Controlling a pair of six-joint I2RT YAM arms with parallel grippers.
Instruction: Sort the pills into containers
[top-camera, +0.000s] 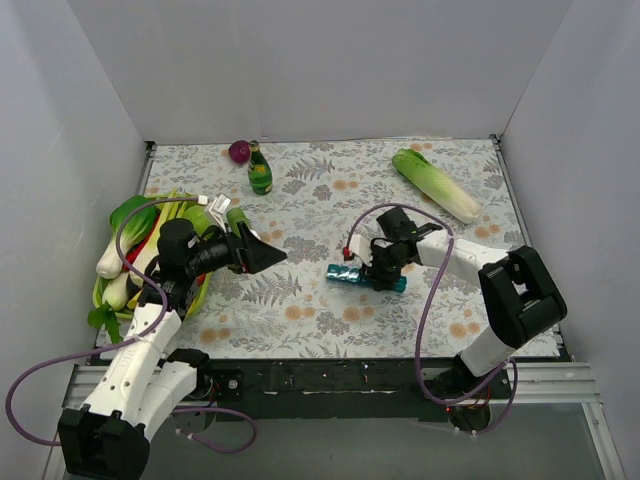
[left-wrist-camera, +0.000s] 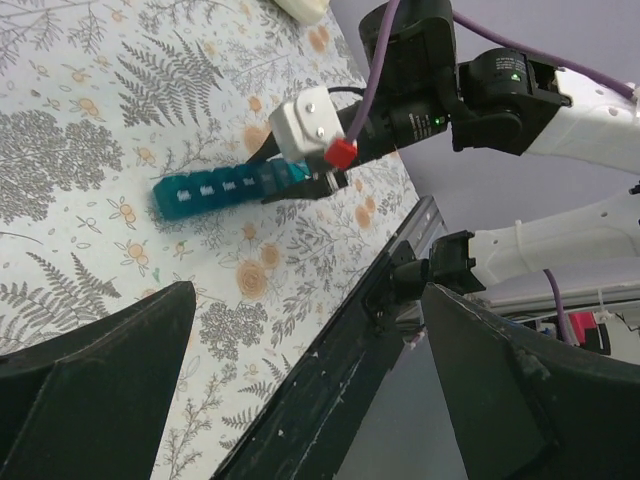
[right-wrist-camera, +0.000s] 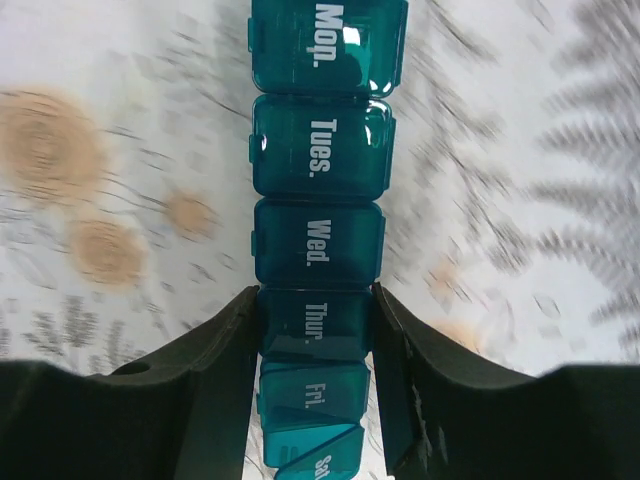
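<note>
Item: pill box (top-camera: 352, 275), tilted, Mon. end raised off table (top-camera: 300, 190), centre-right | Right gripper (right-wrist-camera: 316, 305): clamped across box sides at Thur. compartment | Left gripper (left-wrist-camera: 305, 300): spread wide, empty, well left | Risk: slick narrow walls, likely to twist or slip out; squeeze may pop a lid.

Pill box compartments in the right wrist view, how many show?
6: Mon at top, Tues, Wed, Thur between the jaws, Fri, Sat lowest. More may be hidden.

Lab test cell: plain walls (top-camera: 300, 60) round floral-cloth table (top-camera: 320, 195) w/ bolted arms (top-camera: 140, 355).
</note>
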